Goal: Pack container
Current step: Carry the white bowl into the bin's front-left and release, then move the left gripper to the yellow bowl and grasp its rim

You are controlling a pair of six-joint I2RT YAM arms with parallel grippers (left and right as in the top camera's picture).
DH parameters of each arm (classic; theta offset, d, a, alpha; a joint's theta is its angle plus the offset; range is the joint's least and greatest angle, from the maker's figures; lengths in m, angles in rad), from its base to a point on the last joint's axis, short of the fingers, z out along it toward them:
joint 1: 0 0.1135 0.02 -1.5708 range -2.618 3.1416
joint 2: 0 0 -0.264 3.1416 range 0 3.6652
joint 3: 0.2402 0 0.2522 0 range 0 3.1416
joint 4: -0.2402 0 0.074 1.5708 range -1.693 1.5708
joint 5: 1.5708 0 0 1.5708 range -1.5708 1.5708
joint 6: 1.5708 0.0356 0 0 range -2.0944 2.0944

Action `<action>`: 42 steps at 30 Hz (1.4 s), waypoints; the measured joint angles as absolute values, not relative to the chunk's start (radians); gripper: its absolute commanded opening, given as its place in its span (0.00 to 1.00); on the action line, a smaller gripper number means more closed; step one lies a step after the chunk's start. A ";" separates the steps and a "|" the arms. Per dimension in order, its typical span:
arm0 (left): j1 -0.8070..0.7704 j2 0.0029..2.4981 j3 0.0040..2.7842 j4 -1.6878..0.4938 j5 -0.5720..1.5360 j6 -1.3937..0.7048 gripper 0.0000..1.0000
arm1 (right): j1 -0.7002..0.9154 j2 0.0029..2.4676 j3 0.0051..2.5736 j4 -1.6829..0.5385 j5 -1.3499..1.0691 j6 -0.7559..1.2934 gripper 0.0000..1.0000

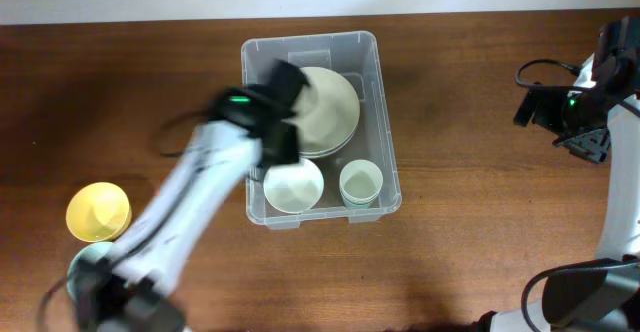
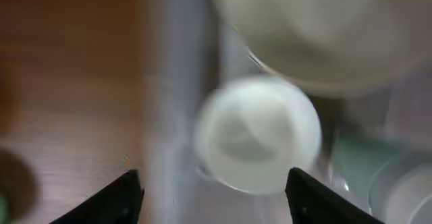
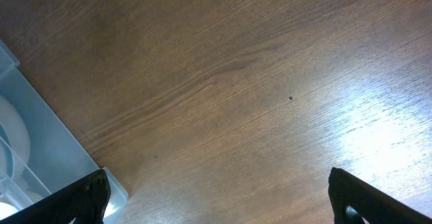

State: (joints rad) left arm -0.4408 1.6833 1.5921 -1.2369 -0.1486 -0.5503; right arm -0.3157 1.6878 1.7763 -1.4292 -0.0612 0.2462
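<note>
Clear plastic container (image 1: 388,142) sits mid-table with plates (image 1: 330,107), a white bowl (image 1: 293,185) and a cup (image 1: 360,182) inside. Left gripper (image 2: 212,183) hangs above its left wall, wide open and empty. Right gripper (image 3: 216,190) is the same, over the table (image 3: 236,82). Probably the yellow bowl (image 1: 98,212) is next: grip its rim from above.

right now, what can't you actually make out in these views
- overhead: the blurred left arm covers the container's left wall and part of the plates, so the plate count is unclear.
- left wrist: the whole view is blurred. The white bowl is a smear, and whether it touches the plates can't be told.
- right wrist: the left edge cuts off all but a corner of the container.
</note>
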 measured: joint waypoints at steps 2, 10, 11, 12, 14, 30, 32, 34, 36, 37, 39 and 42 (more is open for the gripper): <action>-0.350 1.598 1.607 -1.237 -0.173 -0.547 0.77 | -0.316 1.688 1.776 -1.429 -0.061 0.246 0.99; 0.057 1.500 1.623 -1.242 -0.219 -0.488 0.79 | -0.316 1.688 1.776 -1.429 -0.061 0.247 0.99; 0.106 1.522 1.623 -1.242 -0.221 -0.479 0.79 | -0.316 1.688 1.776 -1.429 -0.061 0.246 0.99; 0.138 1.541 1.623 -1.242 -0.222 -0.474 0.80 | -0.316 1.688 1.776 -1.429 -0.061 0.246 0.99; 0.214 1.598 1.623 -1.242 -0.222 -0.464 0.80 | -0.316 1.688 1.776 -1.429 -0.061 0.246 0.99; 0.373 2.116 1.621 -1.234 -0.187 -0.453 0.76 | -0.316 1.688 1.776 -1.429 -0.061 0.246 0.99; 0.373 2.170 1.621 -1.234 -0.184 -0.453 0.63 | -0.316 1.688 1.776 -1.429 -0.061 0.246 0.99; 0.373 2.199 1.621 -1.234 -0.180 -0.445 0.47 | -0.316 1.688 1.776 -1.429 -0.061 0.246 0.99; 0.373 2.201 1.620 -1.233 -0.174 -0.448 0.34 | -0.316 1.688 1.776 -1.429 -0.061 0.246 0.99; 0.373 2.201 1.620 -1.231 -0.173 -0.445 0.26 | -0.316 1.688 1.776 -1.429 -0.061 0.246 0.99; 0.373 2.201 1.620 -1.230 -0.171 -0.441 0.10 | -0.316 1.688 1.776 -1.429 -0.061 0.246 0.99; 0.373 2.201 1.620 -1.230 -0.164 -0.440 0.01 | -0.316 1.688 1.776 -1.429 -0.061 0.246 0.99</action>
State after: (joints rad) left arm 0.3725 2.2013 1.6199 -1.2301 -0.1642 -0.4397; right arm -0.3157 1.6878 1.7763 -1.4292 -0.0612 0.2462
